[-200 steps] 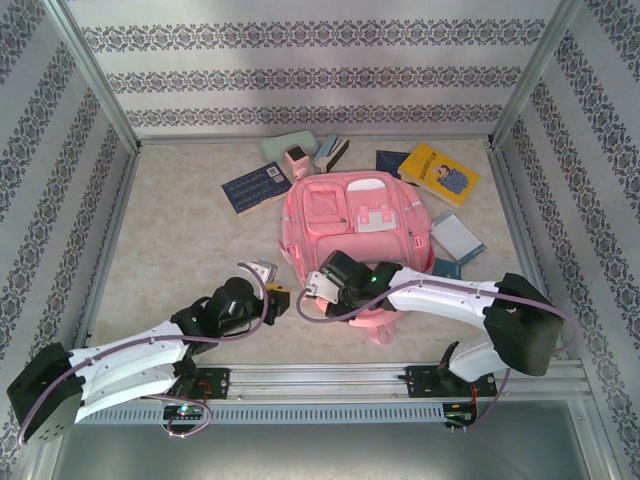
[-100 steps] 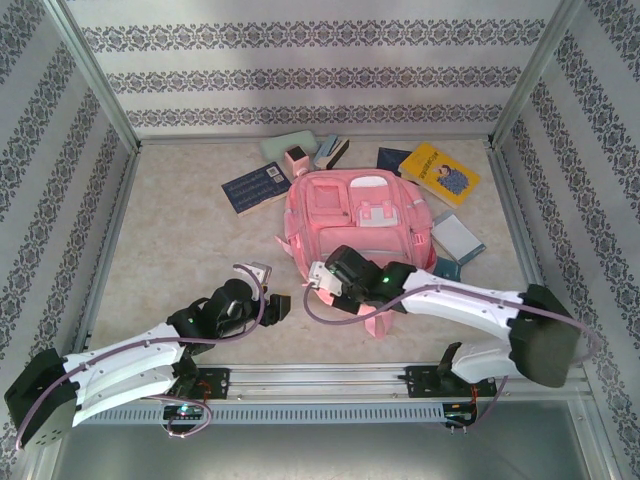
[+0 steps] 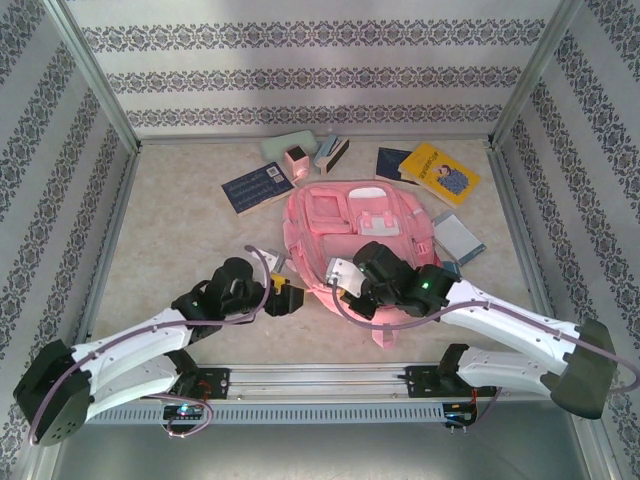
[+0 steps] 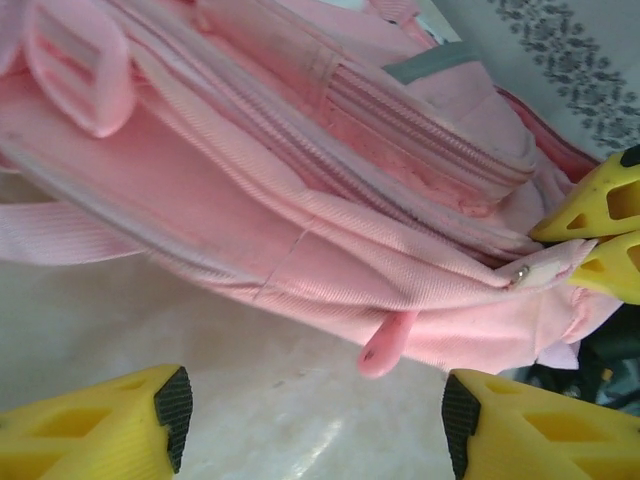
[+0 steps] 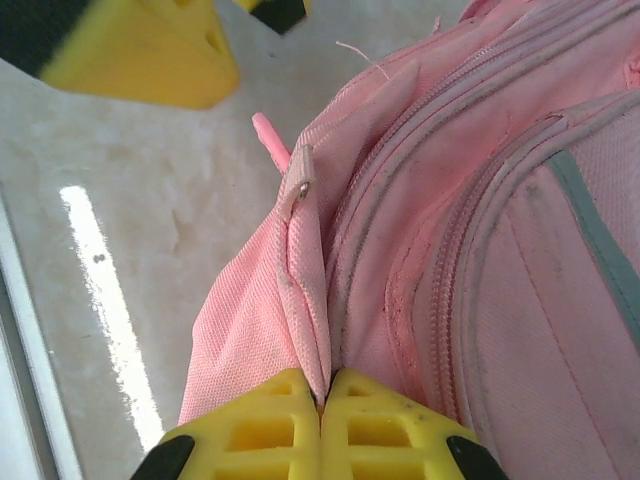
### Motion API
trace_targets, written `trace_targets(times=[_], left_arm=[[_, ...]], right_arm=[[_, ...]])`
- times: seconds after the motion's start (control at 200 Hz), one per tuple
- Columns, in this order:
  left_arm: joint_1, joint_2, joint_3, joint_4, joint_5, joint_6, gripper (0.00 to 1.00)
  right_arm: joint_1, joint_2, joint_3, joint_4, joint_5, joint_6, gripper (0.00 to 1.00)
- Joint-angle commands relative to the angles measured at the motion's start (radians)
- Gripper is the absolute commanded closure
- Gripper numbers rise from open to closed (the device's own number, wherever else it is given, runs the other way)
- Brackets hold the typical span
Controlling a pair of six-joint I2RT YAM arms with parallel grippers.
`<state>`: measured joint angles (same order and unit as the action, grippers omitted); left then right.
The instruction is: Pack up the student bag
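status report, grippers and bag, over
Right gripper shut on edge flap of student bag. Left gripper open, empty, by the pink zip pull. Bag flat on table, books outside it. Nothing blocking.

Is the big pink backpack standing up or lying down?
Lying down. The large pink fabric backpack rests flat on the beige table, white-trimmed front pockets facing up.

PLACE: robot test cell, lab-style, and we're looking right into it | FRAME: bare aluminium posts [image 3: 95, 75] box it in | WALLS: flat panels [image 3: 320, 60] printed with wallpaper stripes | SURFACE: marble-look tabletop [image 3: 170, 230] | RIG: left arm [image 3: 130, 355] and right arm [image 3: 500, 320] bolted to a slotted metal rail [image 3: 320, 378] at the near edge
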<state>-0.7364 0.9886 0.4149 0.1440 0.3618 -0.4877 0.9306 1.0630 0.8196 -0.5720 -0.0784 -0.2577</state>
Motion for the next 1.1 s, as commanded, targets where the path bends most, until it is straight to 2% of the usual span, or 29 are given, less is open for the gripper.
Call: trace_targets(times=[0.0, 0.16, 0.345, 0.535, 1.009, 1.094], left_arm=[[0.012, 0.065, 0.057, 0.084, 0.159, -0.022, 0.38], [0.012, 0.108, 0.086, 0.086, 0.174, -0.006, 0.44], [0.012, 0.131, 0.117, 0.078, 0.213, 0.011, 0.59], [0.008, 0.151, 0.123, 0.065, 0.225, 0.026, 0.68], [-0.057, 0.216, 0.180, -0.026, 0.143, 0.093, 0.70], [-0.078, 0.222, 0.185, -0.038, 0.114, 0.100, 0.65]], right_arm=[[-0.017, -0.056, -0.003, 0.026, -0.069, 0.055, 1.00], [-0.031, -0.087, -0.012, 0.027, -0.095, 0.072, 1.00], [-0.044, -0.102, -0.020, 0.034, -0.097, 0.075, 1.00], [-0.056, -0.103, -0.029, 0.044, -0.095, 0.075, 1.00], [-0.083, -0.096, -0.040, 0.076, -0.113, 0.077, 1.00], [-0.084, -0.096, -0.042, 0.080, -0.108, 0.078, 1.00]])
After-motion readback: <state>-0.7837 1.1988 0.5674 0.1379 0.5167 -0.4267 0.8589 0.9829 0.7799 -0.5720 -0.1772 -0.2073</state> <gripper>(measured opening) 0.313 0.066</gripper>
